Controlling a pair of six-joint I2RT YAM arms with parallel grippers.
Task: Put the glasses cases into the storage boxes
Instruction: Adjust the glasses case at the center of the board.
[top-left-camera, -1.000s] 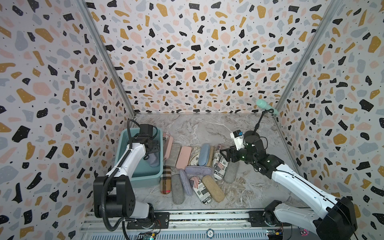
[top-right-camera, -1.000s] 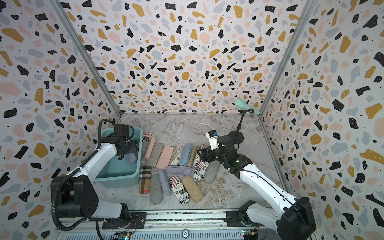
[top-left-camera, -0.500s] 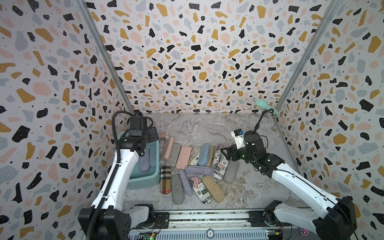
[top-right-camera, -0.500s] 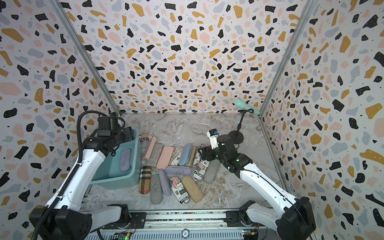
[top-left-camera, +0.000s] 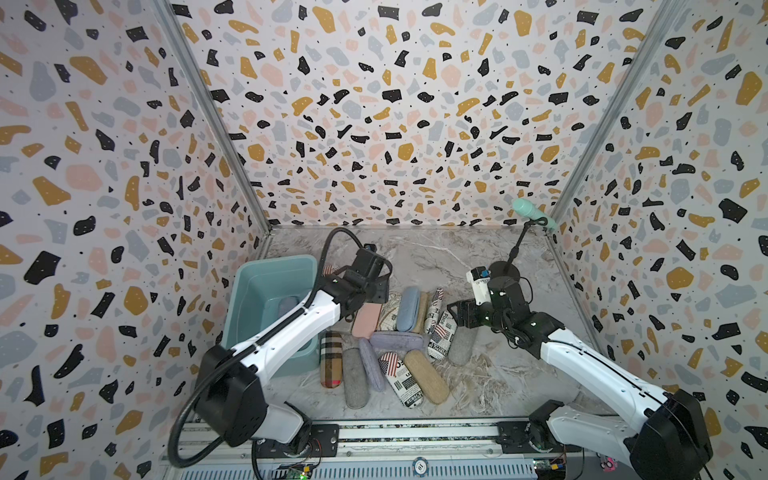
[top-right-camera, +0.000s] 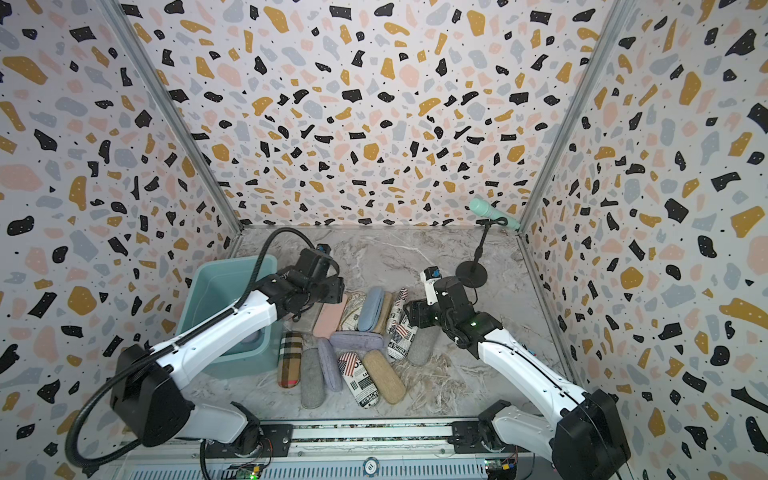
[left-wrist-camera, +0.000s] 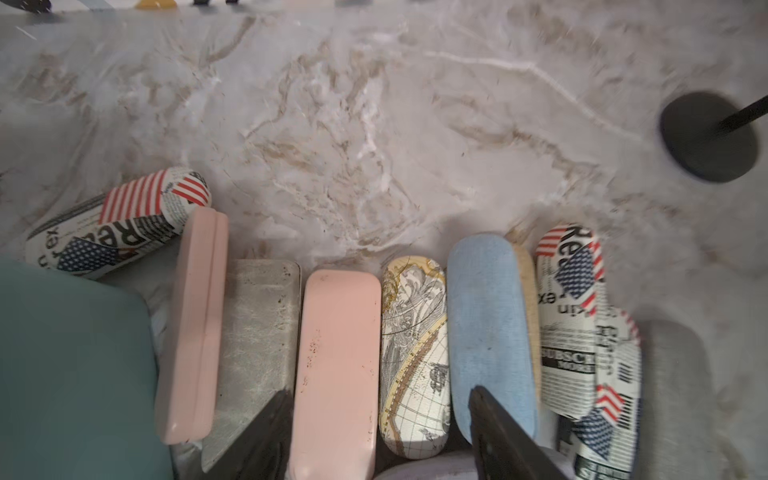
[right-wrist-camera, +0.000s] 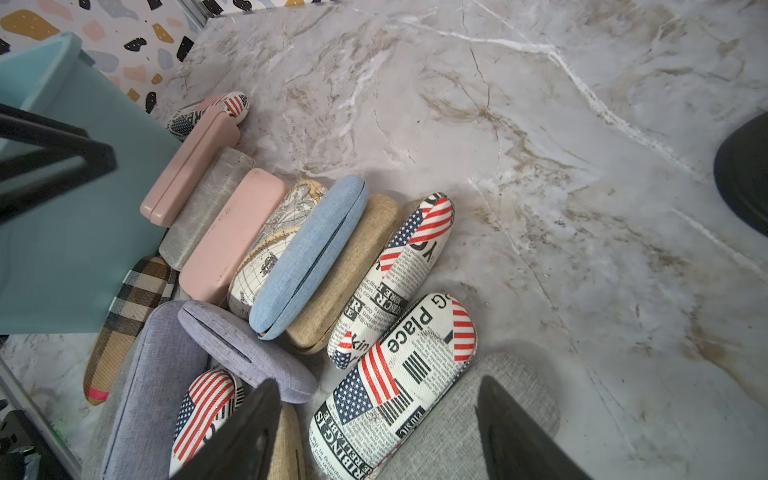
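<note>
Inside the teal tub: one lavender case, plain in a top view, outside both wrist views. Just beside the tub, on the marble table: the heap of remaining glasses cases.

Left gripper: hangs over the row nearest the tub, jaws apart, gripping nothing. Shown in the left wrist view alone: its fingers flanking a pink case and a map-print case; lost against the black wrist in both top views.

Right gripper: hovers at the heap's edge farthest from the tub, jaws apart and empty, above a newsprint case and a grey case.

Farther still from the tub: a microphone stand
</note>
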